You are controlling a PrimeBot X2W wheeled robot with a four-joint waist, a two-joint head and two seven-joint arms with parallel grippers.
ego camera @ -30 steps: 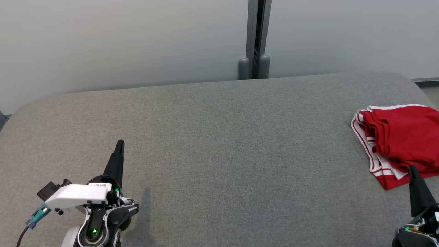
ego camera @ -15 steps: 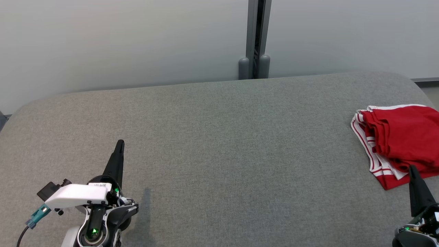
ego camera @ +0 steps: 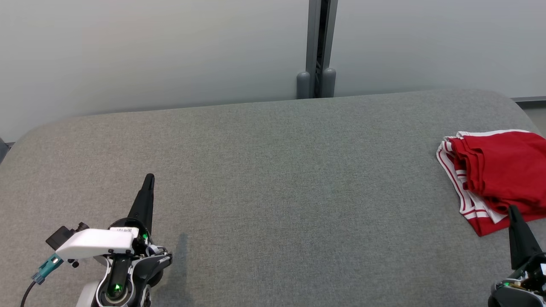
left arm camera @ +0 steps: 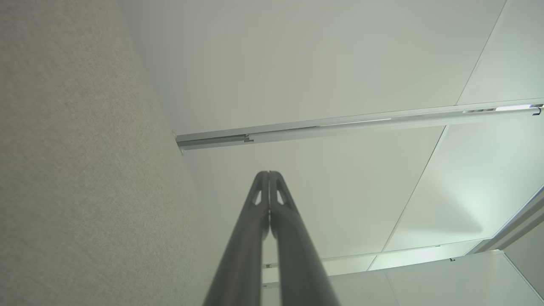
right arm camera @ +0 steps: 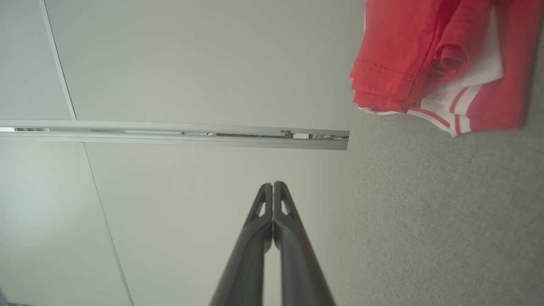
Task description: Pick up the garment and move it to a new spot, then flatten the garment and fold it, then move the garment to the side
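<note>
The garment is red with white striped trim, folded in a stack at the right side of the grey table. It also appears at the top right of the right wrist view as the garment. My right gripper is shut and empty, its tip just in front of the garment's near edge; its fingers meet at the tip. My left gripper is shut and empty at the lower left, far from the garment, with its fingers pressed together.
A pale wall panel runs behind the table, with a grey post at its middle. The table's rounded far edge lies close to the wall. A wide stretch of grey cloth surface separates the two grippers.
</note>
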